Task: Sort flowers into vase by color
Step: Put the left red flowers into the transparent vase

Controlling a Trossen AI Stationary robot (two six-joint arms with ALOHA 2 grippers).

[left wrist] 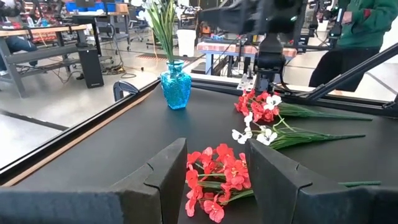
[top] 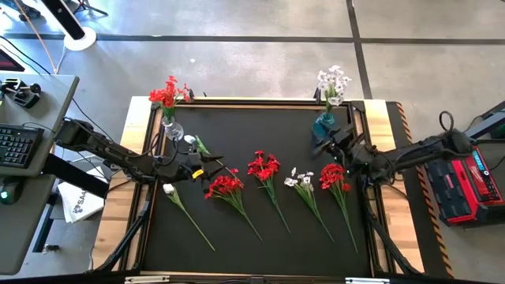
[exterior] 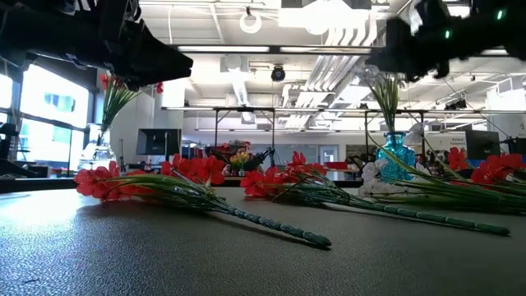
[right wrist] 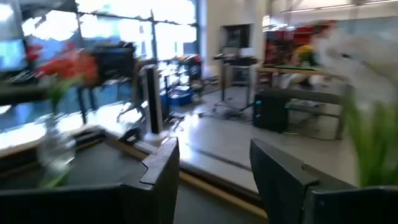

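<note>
Several flower sprays lie in a row on the black mat: a white bud [top: 168,189], a red spray [top: 225,185], a second red one [top: 263,166], a white spray [top: 300,180] and a third red one [top: 333,175]. A clear vase [top: 172,128] at the far left holds red flowers. A blue vase [top: 324,125] at the far right holds white flowers [top: 334,82]. My left gripper [top: 215,166] hovers open just left of the red spray [left wrist: 214,180] and holds nothing. My right gripper [top: 322,147] is open and empty [right wrist: 214,149], beside the blue vase.
The mat sits inside a raised black frame [top: 252,100] on the wooden table. A small white-and-green sprig [top: 196,143] lies near the clear vase. A desk with a keyboard [top: 17,146] stands left of the table, and a red case [top: 465,185] right of it. A person [left wrist: 367,25] stands beyond the table.
</note>
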